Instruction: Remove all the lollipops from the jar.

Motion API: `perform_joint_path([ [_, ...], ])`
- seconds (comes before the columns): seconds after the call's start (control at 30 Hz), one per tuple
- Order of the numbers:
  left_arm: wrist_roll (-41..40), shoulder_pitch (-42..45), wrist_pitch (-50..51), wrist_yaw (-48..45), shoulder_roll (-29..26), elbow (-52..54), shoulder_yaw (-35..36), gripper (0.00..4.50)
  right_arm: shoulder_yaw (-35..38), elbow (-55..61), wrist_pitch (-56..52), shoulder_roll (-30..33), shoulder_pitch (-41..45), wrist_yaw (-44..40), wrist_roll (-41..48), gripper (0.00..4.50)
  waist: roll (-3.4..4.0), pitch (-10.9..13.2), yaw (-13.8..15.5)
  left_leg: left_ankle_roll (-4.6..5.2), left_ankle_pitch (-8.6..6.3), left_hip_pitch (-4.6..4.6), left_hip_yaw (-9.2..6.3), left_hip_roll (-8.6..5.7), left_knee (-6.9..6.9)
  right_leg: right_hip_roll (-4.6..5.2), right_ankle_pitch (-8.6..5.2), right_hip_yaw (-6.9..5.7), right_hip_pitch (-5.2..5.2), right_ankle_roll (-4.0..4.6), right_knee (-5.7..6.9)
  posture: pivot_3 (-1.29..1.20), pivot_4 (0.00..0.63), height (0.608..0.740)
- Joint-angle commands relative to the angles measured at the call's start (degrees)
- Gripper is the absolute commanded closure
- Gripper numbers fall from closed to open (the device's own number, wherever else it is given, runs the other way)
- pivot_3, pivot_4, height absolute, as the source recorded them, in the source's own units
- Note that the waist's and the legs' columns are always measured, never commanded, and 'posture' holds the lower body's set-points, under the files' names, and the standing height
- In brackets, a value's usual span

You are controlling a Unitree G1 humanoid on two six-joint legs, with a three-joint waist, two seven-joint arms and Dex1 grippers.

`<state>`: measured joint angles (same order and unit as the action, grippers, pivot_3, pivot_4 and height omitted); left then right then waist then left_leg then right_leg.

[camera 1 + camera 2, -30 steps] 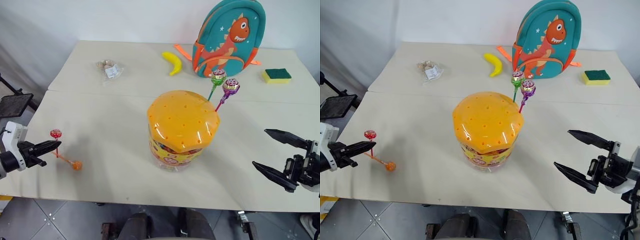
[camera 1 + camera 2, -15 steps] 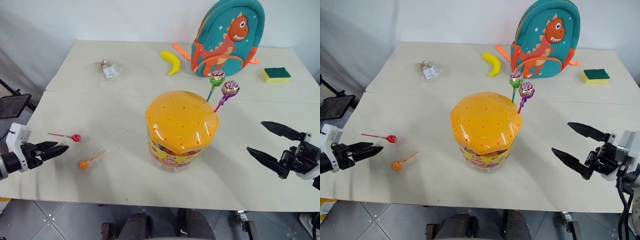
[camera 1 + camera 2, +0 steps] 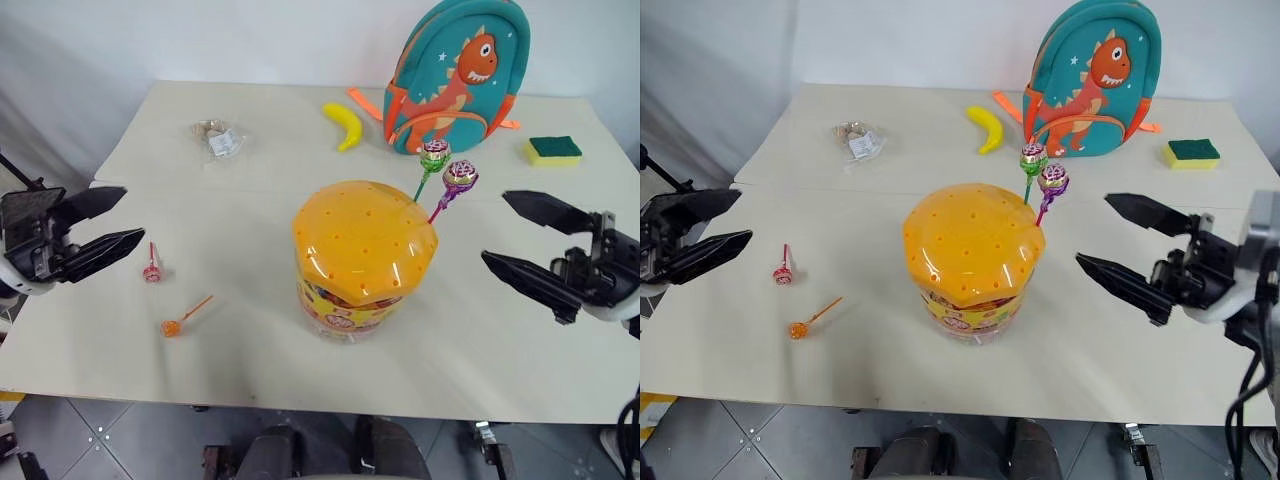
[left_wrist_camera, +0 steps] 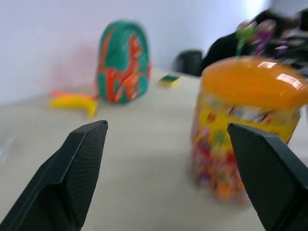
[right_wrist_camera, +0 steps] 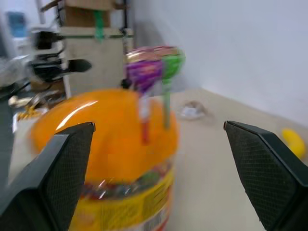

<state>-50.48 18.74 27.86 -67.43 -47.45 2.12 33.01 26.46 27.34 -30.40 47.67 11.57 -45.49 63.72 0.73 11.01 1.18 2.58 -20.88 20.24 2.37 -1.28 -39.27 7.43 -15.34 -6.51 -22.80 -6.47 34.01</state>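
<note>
Nearest to me on the left, the orange lollipop (image 3: pixel 172 327) lies flat on the table (image 3: pixel 230 370), with the red-pink lollipop (image 3: pixel 152 271) just beyond it, also lying down. My left gripper (image 3: pixel 108 221) hangs in the air at the table's left edge, fingers spread wide and holding nothing. In the middle sits the jar (image 3: pixel 362 262), orange lid on. Over on the right, my right gripper (image 3: pixel 515 232) is up in the air too, jaws wide apart and empty, pointing in toward the jar. The green lollipop (image 3: pixel 434 156) and the purple lollipop (image 3: pixel 460 175) stand stuck in the far right side of the lid. Farther back there's a banana (image 3: pixel 343 124), a dinosaur backpack (image 3: pixel 456 75), a sponge (image 3: pixel 553 150) and a small clear bag (image 3: pixel 220 138).
</note>
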Motion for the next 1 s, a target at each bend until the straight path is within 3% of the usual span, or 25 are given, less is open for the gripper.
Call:
perform_joint_path([
  [0.03, -3.1, 1.5, 1.5, 1.6, 1.1, 3.7, -1.3, 0.27, -2.1, 1.8, -3.9, 1.3, 3.4, 4.0, 3.0, 0.0, -0.01, 0.0, 0.0, 0.01, 0.01, 0.02, 0.0, 0.0, 0.0, -0.03, 0.0, -0.02, 0.0, 0.0, -0.02, 0.0, 0.15, 0.74],
  [0.17, -4.1, 2.1, 2.4, 1.9, 2.2, 4.7, -2.7, 0.27, -4.3, 1.9, -5.9, 0.5, 6.8, 5.8, 4.3, 0.0, -0.01, 0.0, 0.0, 0.04, 0.02, 0.08, 0.02, 0.0, 0.0, -0.13, 0.0, -0.13, 0.0, 0.0, -0.09, 0.0, 0.15, 0.74],
  [0.27, -5.4, 1.8, 3.6, 1.9, 3.0, 6.3, -4.0, 0.23, -5.7, 2.5, -6.7, -0.2, 8.1, 5.5, 5.5, 0.63, -0.02, 0.0, 0.0, 0.07, 0.03, 0.1, 0.04, 0.0, -0.02, -0.17, 0.01, -0.14, 0.01, -0.02, -0.11, 0.0, 0.15, 0.74],
  [0.67, -8.8, 3.3, 7.1, -0.6, 2.8, 9.3, -7.5, 0.23, -3.5, 1.8, -5.3, -1.5, 6.4, 1.7, 4.9, 4.49, -0.03, 0.0, 0.2, 0.09, 0.05, 0.12, 0.02, 0.02, -0.25, -0.17, 0.03, -0.12, 0.08, -0.06, -0.03, 0.0, 0.15, 0.74],
  [0.83, -9.6, 6.5, 7.6, -1.5, 3.5, 9.1, -9.9, 0.23, 2.2, -1.3, -0.8, -5.7, 8.0, 0.3, 8.4, 4.49, -0.03, 0.0, 0.2, 0.09, 0.05, 0.15, 0.02, 0.01, -0.27, -0.26, 0.03, -0.13, 0.08, -0.06, -0.03, 0.0, 0.15, 0.74],
  [1.0, -6.8, 8.4, 6.2, -5.1, 2.2, 8.2, -12.6, 0.23, 12.9, -4.4, -4.8, -1.6, 3.6, 5.1, 14.3, 4.49, -0.03, 0.0, 0.4, 0.09, 0.04, 0.16, 0.0, 0.06, -0.27, -0.6, 0.04, -0.08, 0.08, -0.07, -0.06, 0.0, 0.15, 0.74],
])
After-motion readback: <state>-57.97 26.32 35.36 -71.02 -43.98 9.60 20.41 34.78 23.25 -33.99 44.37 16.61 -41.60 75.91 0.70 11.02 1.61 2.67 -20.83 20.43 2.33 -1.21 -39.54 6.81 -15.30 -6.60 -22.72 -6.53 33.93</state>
